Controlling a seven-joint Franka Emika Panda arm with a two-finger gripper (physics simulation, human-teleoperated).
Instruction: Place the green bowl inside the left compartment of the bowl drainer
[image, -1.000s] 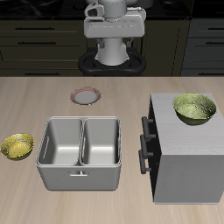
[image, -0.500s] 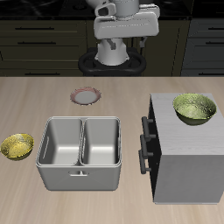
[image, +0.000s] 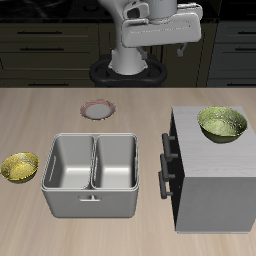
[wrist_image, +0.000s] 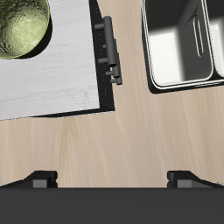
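So far nothing is done: the green bowl (image: 222, 124) sits upright on top of the grey cabinet (image: 215, 190), near its back edge, well apart from the bowl drainer (image: 91, 174). I see the drainer standing beside the cabinet on the surface (image: 60, 110), both of its wells bare, so the left compartment (image: 116, 163), the one farther from the cabinet's dark handles (image: 167, 165), has yet to receive anything. A smaller yellow bowl (image: 19, 166) rests on the drainer's far side, and a small round dish (image: 97, 109) lies farther back. My pincer (wrist_image: 112, 178) hangs high over bare surface with its fingertips (wrist_image: 41, 179) spread wide, holding nothing. I judge the whole job remains: travel over the cabinet, descend, pinch the bowl's rim, lift, carry, and lower it into that well.
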